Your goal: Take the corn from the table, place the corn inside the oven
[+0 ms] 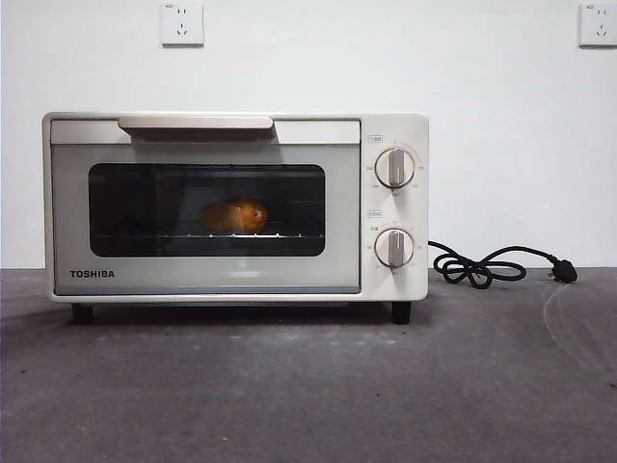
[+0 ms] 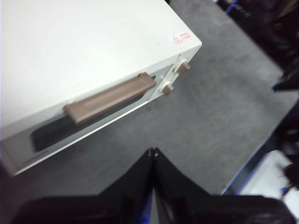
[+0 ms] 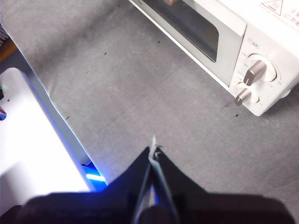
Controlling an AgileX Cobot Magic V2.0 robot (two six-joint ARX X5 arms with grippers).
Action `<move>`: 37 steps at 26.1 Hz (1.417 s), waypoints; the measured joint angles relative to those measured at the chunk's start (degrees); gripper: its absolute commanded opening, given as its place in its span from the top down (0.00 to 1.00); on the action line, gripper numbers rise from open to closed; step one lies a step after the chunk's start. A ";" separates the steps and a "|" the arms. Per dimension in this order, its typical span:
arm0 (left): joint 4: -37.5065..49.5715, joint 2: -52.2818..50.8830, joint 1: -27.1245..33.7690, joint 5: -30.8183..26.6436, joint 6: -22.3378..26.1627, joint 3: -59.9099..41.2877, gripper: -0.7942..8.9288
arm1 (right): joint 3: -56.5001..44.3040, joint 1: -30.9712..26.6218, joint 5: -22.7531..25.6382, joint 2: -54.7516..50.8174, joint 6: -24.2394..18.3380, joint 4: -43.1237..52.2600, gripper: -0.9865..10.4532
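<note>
Both black two-jawed grippers hang above the table with their jaws pressed together and nothing between them: the left gripper (image 2: 153, 151) hovers in front of the oven's door side, above the bare surface, and the right gripper (image 3: 153, 150) hovers off the oven's knob end, also well clear of it.

The cream-white boxy TOSHIBA toaster oven (image 1: 234, 206) stands with its dark glass door closed and its beige bar handle (image 1: 196, 122) along the top edge of that door. Behind the glass, on the wire rack near the middle of the oven, lies the stubby yellow-orange corn cob (image 1: 235, 216); the tinted pane dims it, so its exact pose is hard to make out. It is shut inside the oven, apart from both grippers.

Two round knobs (image 1: 394, 167) sit one above the other beside the door. A black cord (image 1: 487, 266) coils on the dark grey matte table (image 1: 308, 395) beside the oven's knob end. Behind the oven rises a white wall with two white sockets (image 1: 182, 22) above it.
</note>
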 measured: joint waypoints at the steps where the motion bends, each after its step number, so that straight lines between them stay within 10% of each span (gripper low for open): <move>1: -1.03 -1.77 -0.63 -1.99 -0.04 0.00 0.93 | 0.00 0.00 0.02 0.00 0.00 0.17 0.92; 17: -5.99 -21.77 -2.97 -11.52 -4.22 -15.02 0.93 | 0.00 0.00 1.84 0.00 -0.02 1.01 0.92; 37: -3.02 -14.01 -3.54 -11.74 -8.59 -17.44 0.92 | 0.00 0.00 2.75 0.00 0.00 1.03 0.92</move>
